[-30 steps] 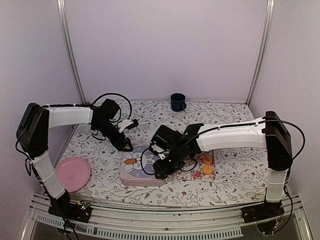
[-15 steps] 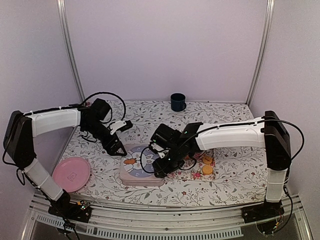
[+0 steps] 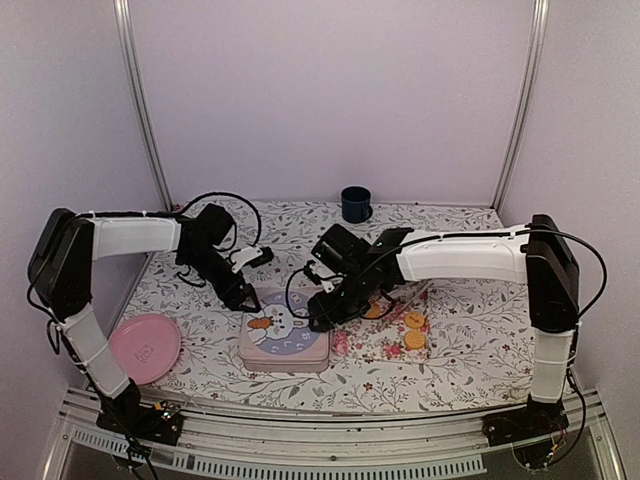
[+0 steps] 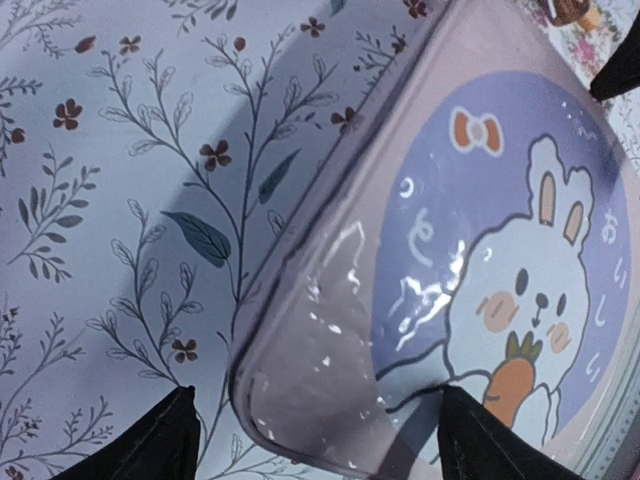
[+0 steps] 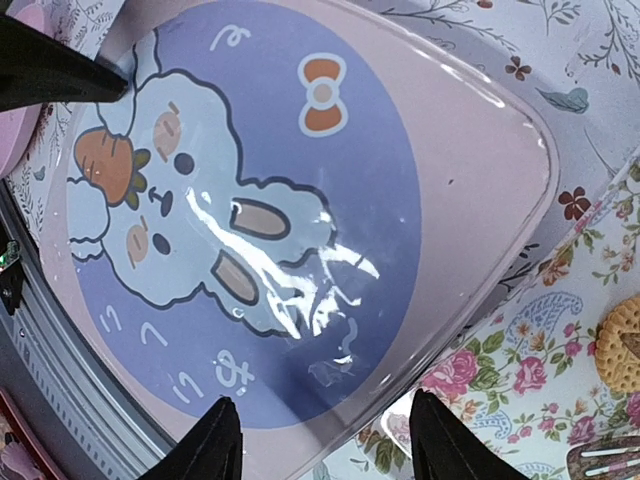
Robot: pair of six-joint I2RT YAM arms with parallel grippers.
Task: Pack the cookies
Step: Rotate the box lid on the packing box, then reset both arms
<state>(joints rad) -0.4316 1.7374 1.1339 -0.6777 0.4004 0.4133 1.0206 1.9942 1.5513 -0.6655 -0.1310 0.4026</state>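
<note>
The cookies (image 3: 414,330) are orange-tan discs lying on a floral napkin (image 3: 385,342) right of a pink box (image 3: 285,340). A lid with a bunny picture (image 4: 520,270) covers the box. My left gripper (image 3: 243,295) hovers open over the lid's far-left corner (image 4: 300,400), one finger on each side and neither touching. My right gripper (image 3: 325,310) stands open above the lid's right edge (image 5: 470,330), over the napkin's border. One cookie (image 5: 620,345) shows at the right edge of the right wrist view. The inside of the box is hidden.
A big pink plate (image 3: 145,347) sits at the near left beside the left arm's base. A dark blue mug (image 3: 355,203) stands at the back by the wall. A flowered cloth covers the table (image 3: 470,300).
My right gripper has moved a little toward the back along the lid's right edge. My left gripper swung out to the left and has returned to the lid's far-left corner.
</note>
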